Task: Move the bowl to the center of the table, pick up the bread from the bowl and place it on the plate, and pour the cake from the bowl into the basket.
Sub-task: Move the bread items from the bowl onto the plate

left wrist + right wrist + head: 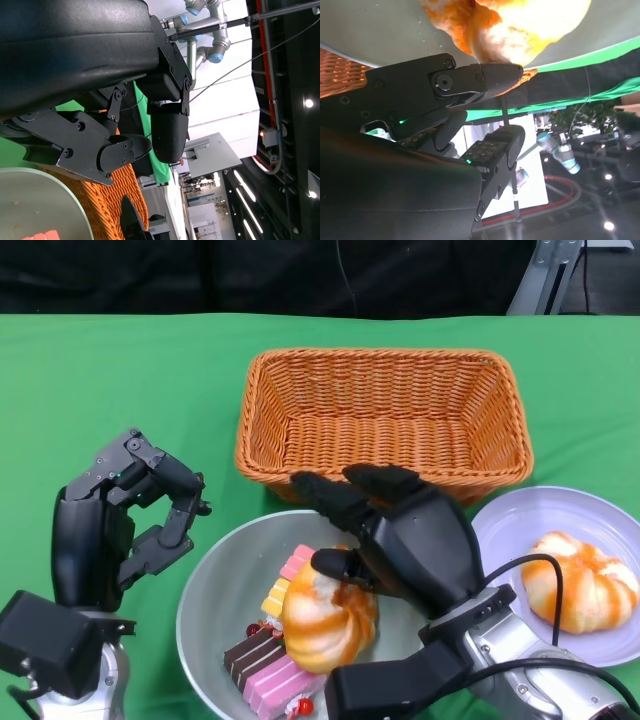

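Note:
A pale green bowl sits at the near middle of the green table. It holds an orange-and-white bread and pink, yellow and chocolate cake pieces. My right hand hovers over the bowl's far right side, fingers spread above the rim. Its thumb touches the top of the bread, and the right wrist view shows a fingertip against the bread. My left hand stands just left of the bowl, fingers half curled and holding nothing. The lavender plate lies to the right.
An orange wicker basket stands just behind the bowl, with nothing visible in it. A second orange-and-white bread lies on the plate. Beyond the basket the green cloth runs to the table's far edge, against a dark backdrop.

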You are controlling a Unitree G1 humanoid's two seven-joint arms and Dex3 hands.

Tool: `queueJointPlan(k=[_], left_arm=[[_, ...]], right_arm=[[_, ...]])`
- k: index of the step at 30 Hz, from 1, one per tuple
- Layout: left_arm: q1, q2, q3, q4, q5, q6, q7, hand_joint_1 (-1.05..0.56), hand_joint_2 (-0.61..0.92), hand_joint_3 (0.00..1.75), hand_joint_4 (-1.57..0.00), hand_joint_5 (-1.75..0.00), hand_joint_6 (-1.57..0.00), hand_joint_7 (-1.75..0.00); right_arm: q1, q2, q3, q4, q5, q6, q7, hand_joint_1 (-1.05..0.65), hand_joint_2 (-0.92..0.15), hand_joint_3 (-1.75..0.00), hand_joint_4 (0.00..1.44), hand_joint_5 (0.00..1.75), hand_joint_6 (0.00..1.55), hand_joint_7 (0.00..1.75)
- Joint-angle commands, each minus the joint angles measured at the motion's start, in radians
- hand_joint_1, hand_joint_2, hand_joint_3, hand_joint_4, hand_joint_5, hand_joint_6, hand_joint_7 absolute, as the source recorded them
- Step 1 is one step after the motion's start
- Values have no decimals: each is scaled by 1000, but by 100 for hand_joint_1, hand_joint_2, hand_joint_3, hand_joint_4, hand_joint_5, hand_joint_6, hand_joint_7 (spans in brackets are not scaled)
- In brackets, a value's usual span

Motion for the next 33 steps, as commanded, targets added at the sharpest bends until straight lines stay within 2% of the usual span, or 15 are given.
queueJointPlan(k=[1, 7, 13, 21, 25, 29, 33], left_arm=[[-8, 19, 7, 11, -2, -12, 2, -8, 79, 70, -74, -157, -73, -141], [-9, 18, 6, 18, -21, -12, -13, -8, 80, 67, -75, -156, -73, -139], [-10, 17, 6, 22, -34, -16, -25, -9, 80, 64, -76, -156, -73, -139], [-12, 20, 7, 27, -25, -12, -23, -10, 80, 66, -75, -156, -72, -141], [-12, 22, 7, 28, -20, -14, -20, -9, 79, 67, -75, -155, -72, -140], [-13, 20, 8, 26, -19, -14, -17, -8, 79, 68, -76, -155, -72, -141], [-14, 21, 9, 28, -17, -13, -16, -7, 78, 70, -76, -155, -72, -141]], right_arm=[[-21, -14, -18, 17, 29, -24, -42, -62, -92, -35, 71, 0, 44, 0], [-7, -38, -32, -24, 47, -46, -33, -65, -92, -35, 70, 1, 45, 1], [60, -78, -45, -166, 67, -38, 48, -68, -92, -29, 70, 1, 48, 2], [182, -142, -84, -433, 114, -22, 282, -70, -92, -24, 69, 1, 48, 1], [208, -151, -97, -485, 125, -28, 328, -71, -92, -23, 69, 1, 48, 1], [298, -212, -115, -674, 143, 23, 555, -76, -92, -13, 65, 0, 45, 0], [326, -224, -129, -735, 142, 46, 655, -77, -92, -9, 63, 0, 44, 0]])
